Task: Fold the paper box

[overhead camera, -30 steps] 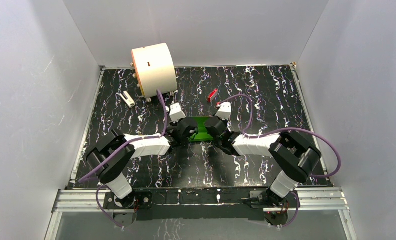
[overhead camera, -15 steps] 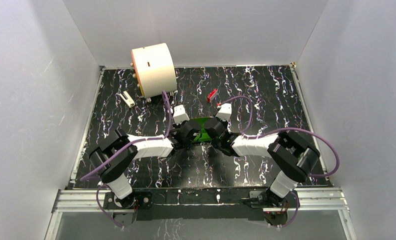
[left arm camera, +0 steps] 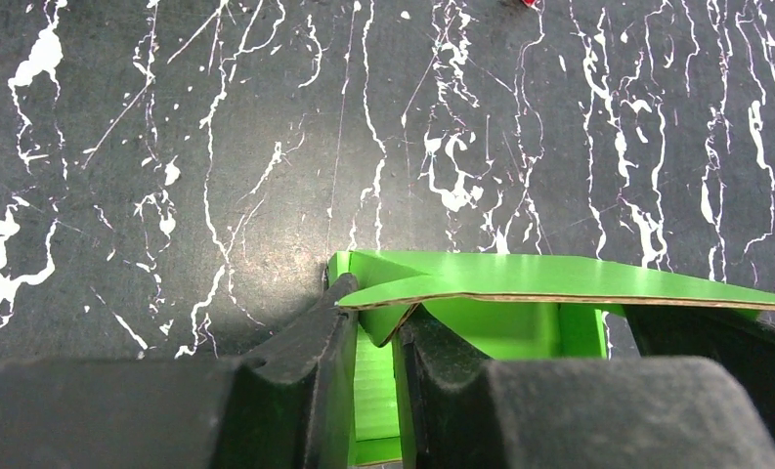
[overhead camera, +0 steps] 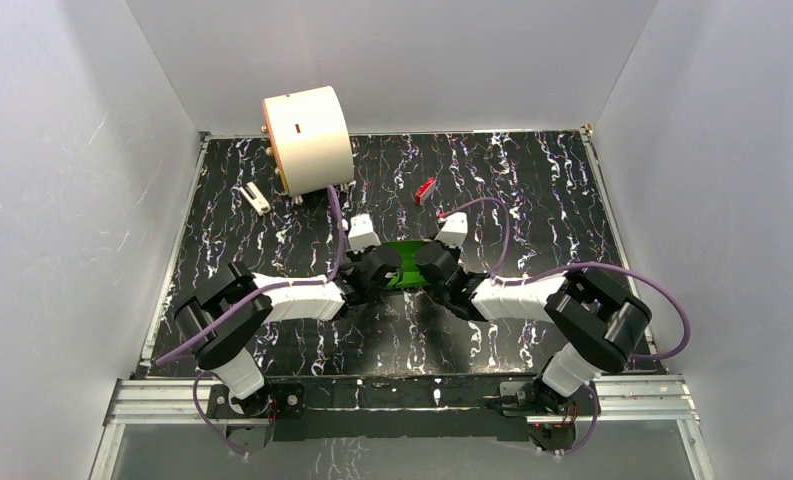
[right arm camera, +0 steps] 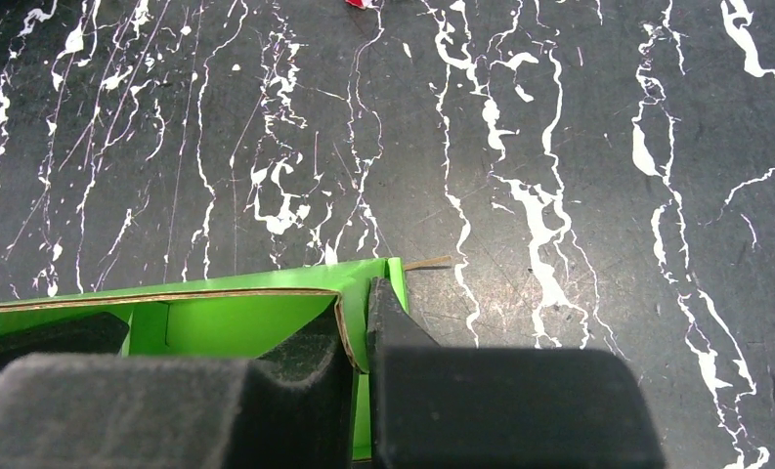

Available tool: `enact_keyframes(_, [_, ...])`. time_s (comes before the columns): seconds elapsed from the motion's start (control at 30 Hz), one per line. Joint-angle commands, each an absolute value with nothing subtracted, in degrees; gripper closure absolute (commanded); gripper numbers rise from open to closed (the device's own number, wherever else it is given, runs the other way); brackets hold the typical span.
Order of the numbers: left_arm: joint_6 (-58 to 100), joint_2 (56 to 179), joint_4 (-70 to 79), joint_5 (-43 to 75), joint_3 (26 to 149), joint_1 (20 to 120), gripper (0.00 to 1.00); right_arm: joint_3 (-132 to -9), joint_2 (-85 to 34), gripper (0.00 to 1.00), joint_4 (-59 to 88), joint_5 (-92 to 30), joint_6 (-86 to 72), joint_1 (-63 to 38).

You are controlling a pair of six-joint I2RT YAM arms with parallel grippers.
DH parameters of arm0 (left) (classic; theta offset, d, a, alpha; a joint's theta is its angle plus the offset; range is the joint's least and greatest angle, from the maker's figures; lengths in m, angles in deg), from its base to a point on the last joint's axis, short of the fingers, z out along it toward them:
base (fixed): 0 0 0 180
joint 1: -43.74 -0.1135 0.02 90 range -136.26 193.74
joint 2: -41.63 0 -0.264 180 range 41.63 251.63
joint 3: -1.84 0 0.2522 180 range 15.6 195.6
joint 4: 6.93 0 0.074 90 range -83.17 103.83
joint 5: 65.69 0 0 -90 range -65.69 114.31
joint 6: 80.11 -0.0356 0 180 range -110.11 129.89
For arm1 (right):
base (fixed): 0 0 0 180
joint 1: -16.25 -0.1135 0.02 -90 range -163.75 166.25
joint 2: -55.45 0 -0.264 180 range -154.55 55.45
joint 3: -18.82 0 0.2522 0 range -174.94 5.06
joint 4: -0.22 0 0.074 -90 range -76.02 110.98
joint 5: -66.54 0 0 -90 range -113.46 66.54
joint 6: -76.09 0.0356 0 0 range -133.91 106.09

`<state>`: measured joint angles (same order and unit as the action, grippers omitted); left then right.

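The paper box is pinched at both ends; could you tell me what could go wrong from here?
1. The left fingers and right fingers each grip only a thin end wall of the paper box; uneven pulling might tear or buckle it.
2. The top flap stands up along the back edge of the box, so it may crease crookedly.
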<state>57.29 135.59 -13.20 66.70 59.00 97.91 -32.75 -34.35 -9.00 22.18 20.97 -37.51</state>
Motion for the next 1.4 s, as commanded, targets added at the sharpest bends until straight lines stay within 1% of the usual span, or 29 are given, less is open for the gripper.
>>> enact_keyframes(0.0, [55.1, 133.0, -18.3, 65.4, 58.4, 98.3, 0.83, -32.7, -33.0, 0.86, -10.4, 19.8, 20.1, -38.0])
enact_keyframes(0.1, [50.9, 131.9, -18.8, 66.5, 57.6, 98.3, 0.82, -32.0, -31.5, 0.81, -10.1, 20.1, 18.2, -38.0])
enact_keyframes(0.3, [41.4, 127.0, -25.0, 66.8, 52.9, 97.6, 0.81, -29.5, -27.3, 0.69, -13.6, 19.3, 11.2, -37.8])
enact_keyframes(0.5, [34.8, 123.8, -31.0, 64.6, 49.2, 96.6, 0.74, -27.3, -24.8, 0.60, -17.8, 12.9, 3.8, -36.2])
enact_keyframes(0.6, [32.8, 121.8, -33.0, 61.6, 46.7, 95.6, 0.69, -26.5, -24.0, 0.54, -18.4, 8.7, 0.1, -35.3])
enact_keyframes(0.7, [31.4, 118.7, -32.5, 58.6, 43.4, 94.1, 0.67, -25.5, -22.6, 0.49, -18.0, 4.4, -3.6, -34.1])
enact_keyframes(0.83, [29.3, 111.1, -30.4, 51.1, 39.7, 90.3, 0.62, -24.8, -19.6, 0.40, -15.5, -4.1, -9.7, -32.0])
enact_keyframes(0.87, [28.9, 109.5, -29.8, 48.7, 39.0, 88.9, 0.61, -24.8, -19.2, 0.39, -15.0, -6.1, -10.7, -31.5])
enact_keyframes(1.03, [27.3, 105.6, -29.0, 34.4, 37.9, 82.4, 0.58, -24.6, -17.6, 0.39, -13.2, -12.1, -13.8, -28.4])
enact_keyframes(1.27, [23.7, 110.6, -30.6, 25.1, 39.9, 81.0, 0.59, -24.3, -16.8, 0.43, -14.2, -21.7, -16.0, -23.9])
enact_keyframes(1.37, [23.0, 112.9, -33.1, 22.0, 40.3, 80.1, 0.59, -24.6, -18.1, 0.48, -14.6, -23.1, -16.2, -22.6])
